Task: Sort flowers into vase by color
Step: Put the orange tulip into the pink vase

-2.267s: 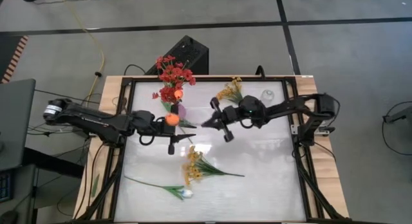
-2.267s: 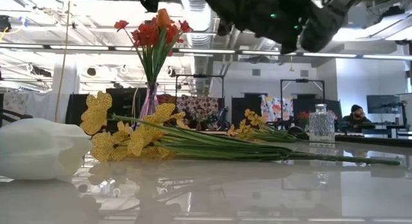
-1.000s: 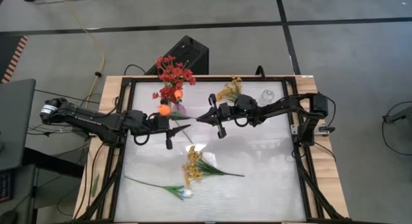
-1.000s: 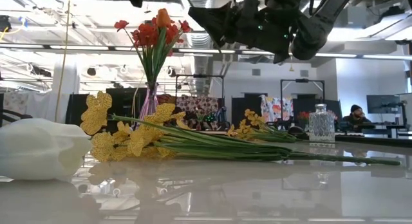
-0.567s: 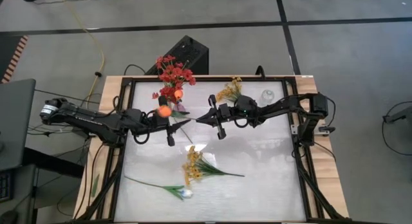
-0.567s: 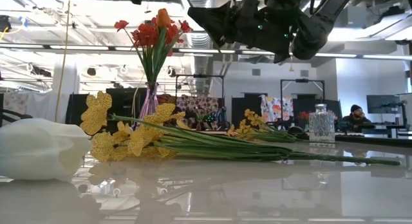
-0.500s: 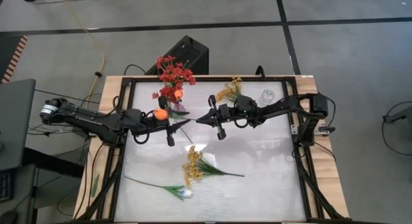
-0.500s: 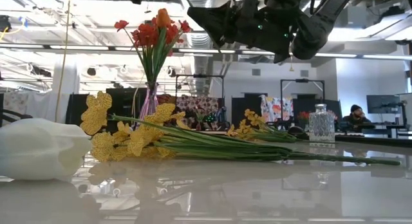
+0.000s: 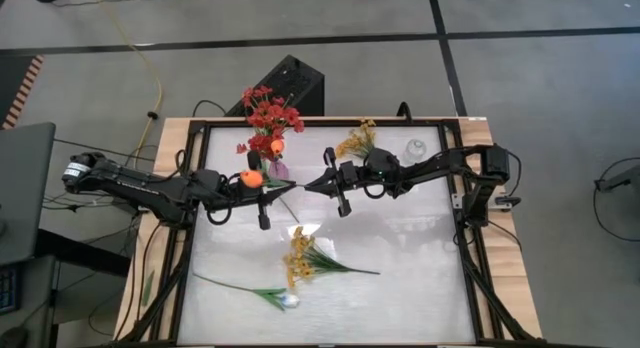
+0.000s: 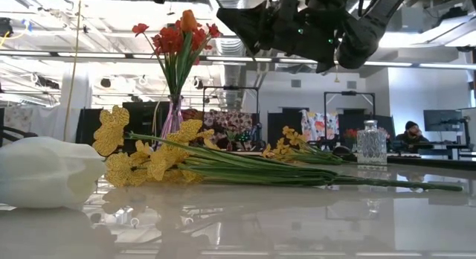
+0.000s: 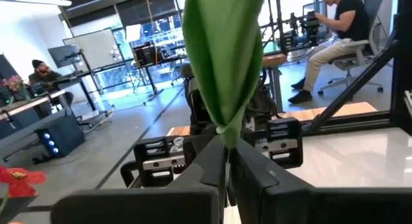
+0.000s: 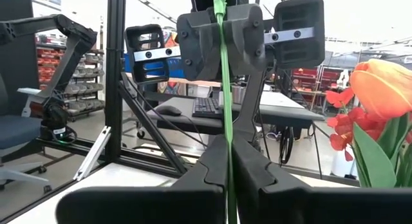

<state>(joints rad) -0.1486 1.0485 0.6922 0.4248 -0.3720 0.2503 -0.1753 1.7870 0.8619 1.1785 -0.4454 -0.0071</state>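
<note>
An orange tulip (image 9: 250,177) on a green stem (image 9: 288,193) is held above the table between both grippers, just in front of the vase (image 9: 278,170) of red blossom sprays (image 9: 268,118). My left gripper (image 9: 272,196) comes in from the table's left and is shut on the stem. My right gripper (image 9: 308,186) comes in from the right and is shut on the same stem. The two sets of fingertips face each other a short way apart. In the right wrist view another orange tulip (image 12: 386,89), in the vase, shows beside the red blossoms. My left gripper pinches the tulip's stem between its two fingers where a broad green leaf (image 11: 222,63) starts. The fingers (image 11: 257,176) lie level, coming from the table's left. The flower is clear of the table. My right gripper pinches the thin bare stem (image 12: 224,121) between its two fingers (image 12: 209,166), which point almost level from the table's right. The stem runs straight on from them into the left gripper's fingers. It is lifted clear of the table.
Yellow blossom sprays (image 9: 298,250) and a white tulip (image 9: 288,300) lie on the near half of the table. Another yellow spray (image 9: 355,143) lies at the far middle, next to a small clear glass vase (image 9: 415,148).
Both arms have moved a little. The orange blossom has shifted a little toward the table's left and far side, over my left gripper.
</note>
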